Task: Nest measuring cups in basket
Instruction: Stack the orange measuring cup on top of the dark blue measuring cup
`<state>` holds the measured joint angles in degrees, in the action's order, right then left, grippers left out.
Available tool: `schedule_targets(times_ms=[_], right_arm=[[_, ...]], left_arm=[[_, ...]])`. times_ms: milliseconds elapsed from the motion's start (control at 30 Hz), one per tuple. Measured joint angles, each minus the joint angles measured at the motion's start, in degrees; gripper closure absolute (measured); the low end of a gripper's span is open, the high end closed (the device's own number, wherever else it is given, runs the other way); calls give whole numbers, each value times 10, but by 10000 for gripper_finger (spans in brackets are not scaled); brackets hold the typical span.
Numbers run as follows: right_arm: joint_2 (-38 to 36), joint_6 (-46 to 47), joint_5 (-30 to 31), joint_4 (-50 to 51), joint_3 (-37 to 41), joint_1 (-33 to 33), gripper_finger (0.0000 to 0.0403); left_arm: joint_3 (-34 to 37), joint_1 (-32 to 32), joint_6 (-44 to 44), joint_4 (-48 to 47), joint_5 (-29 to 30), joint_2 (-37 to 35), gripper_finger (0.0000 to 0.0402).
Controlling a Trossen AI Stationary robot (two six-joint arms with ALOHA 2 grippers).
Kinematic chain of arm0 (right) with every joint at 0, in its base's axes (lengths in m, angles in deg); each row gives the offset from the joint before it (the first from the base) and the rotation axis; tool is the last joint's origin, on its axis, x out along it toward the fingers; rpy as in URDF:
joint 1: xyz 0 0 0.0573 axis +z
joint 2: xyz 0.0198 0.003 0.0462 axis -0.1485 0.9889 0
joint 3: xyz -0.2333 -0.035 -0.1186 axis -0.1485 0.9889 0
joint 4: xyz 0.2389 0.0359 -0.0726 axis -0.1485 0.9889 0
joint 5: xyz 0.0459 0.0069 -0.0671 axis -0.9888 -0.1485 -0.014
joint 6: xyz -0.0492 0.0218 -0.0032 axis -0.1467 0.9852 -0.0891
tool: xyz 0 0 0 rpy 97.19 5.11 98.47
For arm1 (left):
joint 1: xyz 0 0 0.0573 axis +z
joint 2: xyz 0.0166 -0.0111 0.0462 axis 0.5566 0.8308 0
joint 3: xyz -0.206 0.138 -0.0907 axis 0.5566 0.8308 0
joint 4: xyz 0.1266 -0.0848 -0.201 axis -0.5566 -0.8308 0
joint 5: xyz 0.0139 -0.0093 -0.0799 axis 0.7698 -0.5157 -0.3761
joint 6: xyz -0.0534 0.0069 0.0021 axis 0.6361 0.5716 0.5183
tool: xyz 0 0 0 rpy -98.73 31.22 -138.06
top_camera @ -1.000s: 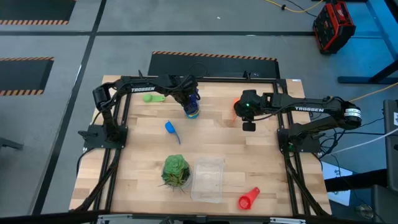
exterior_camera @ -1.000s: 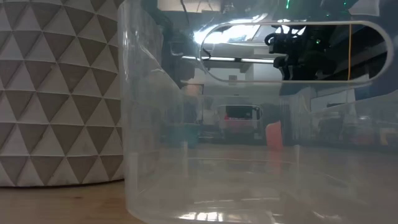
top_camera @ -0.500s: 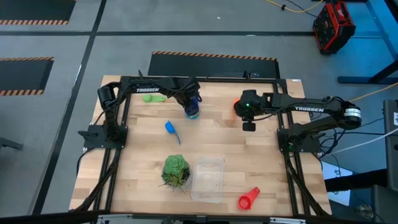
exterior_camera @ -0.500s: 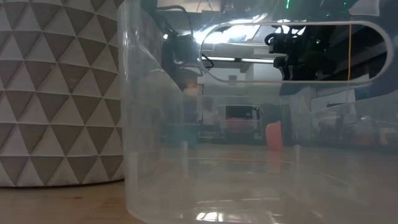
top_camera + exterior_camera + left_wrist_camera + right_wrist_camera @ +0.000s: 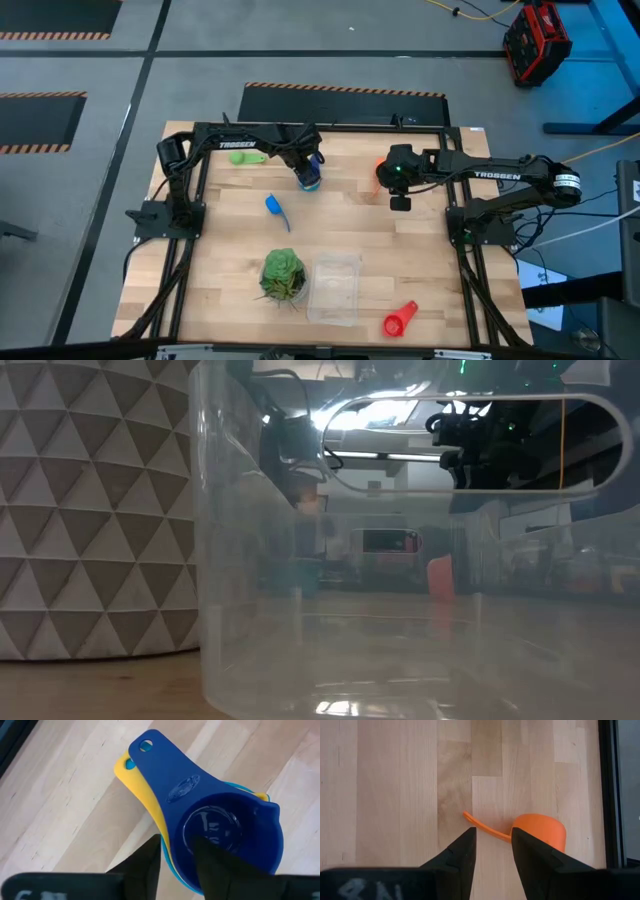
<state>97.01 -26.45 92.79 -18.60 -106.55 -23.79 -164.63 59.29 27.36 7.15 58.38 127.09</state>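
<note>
A nested stack of measuring cups (image 5: 311, 180) sits upright on the table's far middle, the dark blue cup (image 5: 227, 837) on top, a yellow one (image 5: 142, 787) and a light blue one under it. My left gripper (image 5: 176, 842) stands over it, open, one finger over the bowl and one outside. My right gripper (image 5: 493, 832) hovers open above the orange cup (image 5: 540, 832), its fingers either side of the handle, clear of it. Green (image 5: 243, 157), small blue (image 5: 275, 207) and red (image 5: 400, 320) cups lie loose. The clear basket (image 5: 335, 262) stands near the front. My left gripper comes at the stack from above. One finger (image 5: 210, 862) is above the dark blue cup's bowl and the other (image 5: 147, 862) outside the stack's wall (image 5: 175, 852), near the base of the handles. Whether either finger touches the wall, I cannot tell. The stack rests on the table.
A green leafy ball (image 5: 283, 272) stands just left of the basket. In the low view the basket's wall (image 5: 250, 560) fills most of the picture, with the orange cup (image 5: 440, 575) behind it. Bare wood lies between the stack and the basket.
My left arm has come down a little above the stack. The stack and the other cups have stayed where they were.
</note>
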Motion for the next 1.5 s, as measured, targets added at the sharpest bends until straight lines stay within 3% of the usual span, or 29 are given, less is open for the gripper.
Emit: schedule_targets(times_ms=[433, 767, 867, 1167, 1500], right_arm=[[0, 0, 0, 0, 0, 0, 273], [0, -48, 1, 0, 0, 0, 273], [0, -77, 27, 0, 0, 0, 273], [0, -151, 195, -1, 0, -4, 273], [4, -181, 172, -2, 0, -70, 273]], left_arm=[[0, 4, 1, -1, -1, -3, 284], [0, 3, 0, 1, 0, -55, 286], [0, 0, 0, 2, -1, -70, 286], [0, -5, -15, 8, 1, -79, 286], [0, -9, -16, 8, 1, -78, 286]])
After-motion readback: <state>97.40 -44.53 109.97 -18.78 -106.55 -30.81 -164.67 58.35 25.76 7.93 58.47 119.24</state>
